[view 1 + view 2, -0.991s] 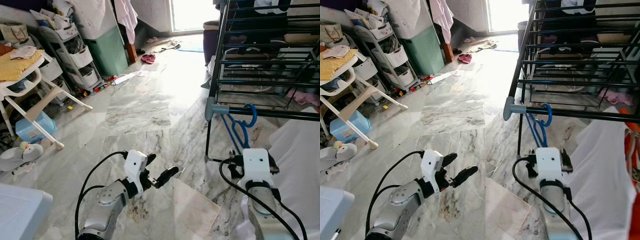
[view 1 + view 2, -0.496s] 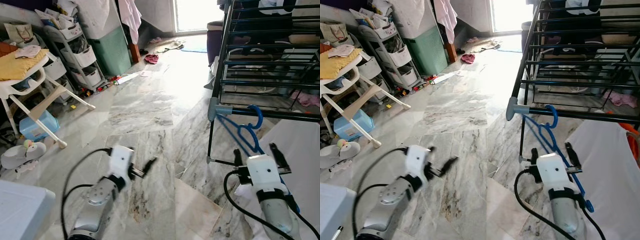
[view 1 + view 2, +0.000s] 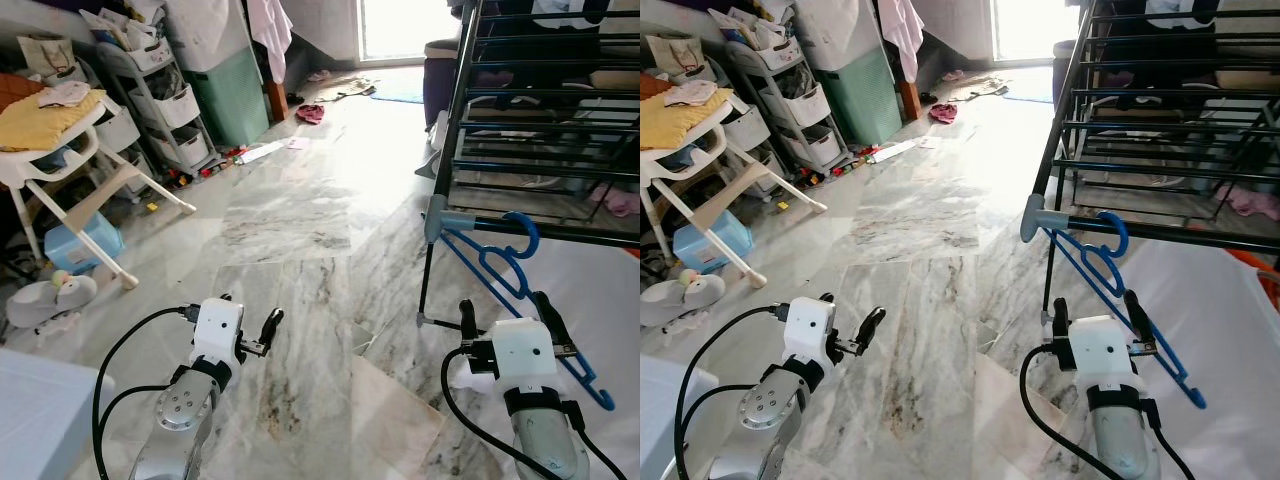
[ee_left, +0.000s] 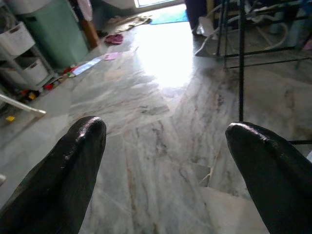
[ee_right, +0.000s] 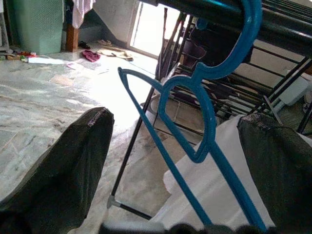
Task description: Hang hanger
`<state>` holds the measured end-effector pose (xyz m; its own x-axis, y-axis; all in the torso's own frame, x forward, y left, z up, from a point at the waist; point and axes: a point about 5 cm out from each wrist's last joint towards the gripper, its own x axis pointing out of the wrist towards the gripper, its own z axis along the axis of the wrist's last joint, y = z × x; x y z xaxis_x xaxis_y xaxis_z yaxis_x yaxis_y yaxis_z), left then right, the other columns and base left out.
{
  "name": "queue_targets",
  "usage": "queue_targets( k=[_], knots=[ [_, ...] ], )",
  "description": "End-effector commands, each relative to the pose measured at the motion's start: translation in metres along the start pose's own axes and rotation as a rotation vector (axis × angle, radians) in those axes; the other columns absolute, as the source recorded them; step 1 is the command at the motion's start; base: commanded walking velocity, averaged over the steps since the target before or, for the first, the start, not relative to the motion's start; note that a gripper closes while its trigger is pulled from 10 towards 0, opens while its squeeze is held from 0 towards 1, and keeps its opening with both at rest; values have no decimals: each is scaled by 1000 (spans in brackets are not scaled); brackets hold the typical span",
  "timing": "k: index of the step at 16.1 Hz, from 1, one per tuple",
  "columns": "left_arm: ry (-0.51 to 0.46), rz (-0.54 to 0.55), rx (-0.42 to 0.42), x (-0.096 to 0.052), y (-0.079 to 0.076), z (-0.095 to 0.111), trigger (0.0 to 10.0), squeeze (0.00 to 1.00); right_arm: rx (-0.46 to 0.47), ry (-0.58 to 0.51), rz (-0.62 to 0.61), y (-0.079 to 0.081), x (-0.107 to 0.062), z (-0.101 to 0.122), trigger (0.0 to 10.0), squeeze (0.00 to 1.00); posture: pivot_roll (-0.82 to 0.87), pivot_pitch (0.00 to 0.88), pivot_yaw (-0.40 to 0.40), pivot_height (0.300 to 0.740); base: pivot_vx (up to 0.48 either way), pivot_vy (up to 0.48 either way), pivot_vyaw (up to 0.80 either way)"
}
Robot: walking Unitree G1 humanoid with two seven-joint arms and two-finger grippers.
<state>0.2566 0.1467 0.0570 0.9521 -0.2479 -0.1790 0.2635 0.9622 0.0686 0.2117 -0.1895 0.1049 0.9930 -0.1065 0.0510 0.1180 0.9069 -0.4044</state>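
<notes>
A blue hanger [image 3: 513, 272] hangs by its hook on the front bar of a black drying rack [image 3: 560, 110], beside the rack's grey corner joint. My right gripper [image 3: 505, 315] sits low by the hanger with its fingers apart and the hanger between them. In the right wrist view the blue hanger [image 5: 204, 122] hangs free between the two black fingers [image 5: 68, 170], touching neither. My left gripper [image 3: 248, 332] is held out low over the marble floor, open and empty.
A white cloth [image 3: 600, 290] lies below the rack at the right. A white high chair [image 3: 60, 160], a drawer trolley [image 3: 160, 100] and a green bin [image 3: 230, 90] line the left side. Toys [image 3: 50, 300] lie on the floor at the left.
The camera has shifted. The hanger's body now shows hanging free from the bar. My right gripper has drawn back from it and a little up. My left gripper has swung left.
</notes>
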Motion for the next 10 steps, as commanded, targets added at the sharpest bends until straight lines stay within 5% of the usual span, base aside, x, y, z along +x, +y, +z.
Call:
queue_targets(
  k=[1,2,4,5,6,10],
  knots=[
    [4,31,26,-1,7,3,10000,0,28,-24,31,7,2,7,10000,608,-148,19,136,740,0,0,0],
    [2,59,28,0,9,4,10000,0,28,-36,61,14,7,9,10000,600,-148,15,121,740,0,0,0],
    [0,113,8,1,10,3,10000,0,52,-63,123,24,19,17,10000,267,-134,1,92,740,0,0,0],
    [-8,128,-7,2,8,6,10000,0,60,-67,151,26,23,19,10000,220,-127,0,85,740,0,0,0],
    [-10,137,-5,3,7,8,10000,0,68,-68,166,28,26,19,10000,0,-115,0,72,740,-274,0,0],
    [-8,170,-12,-1,5,5,10000,0,90,-55,233,40,37,18,10000,0,-92,0,36,740,-303,0,0]
  ],
)
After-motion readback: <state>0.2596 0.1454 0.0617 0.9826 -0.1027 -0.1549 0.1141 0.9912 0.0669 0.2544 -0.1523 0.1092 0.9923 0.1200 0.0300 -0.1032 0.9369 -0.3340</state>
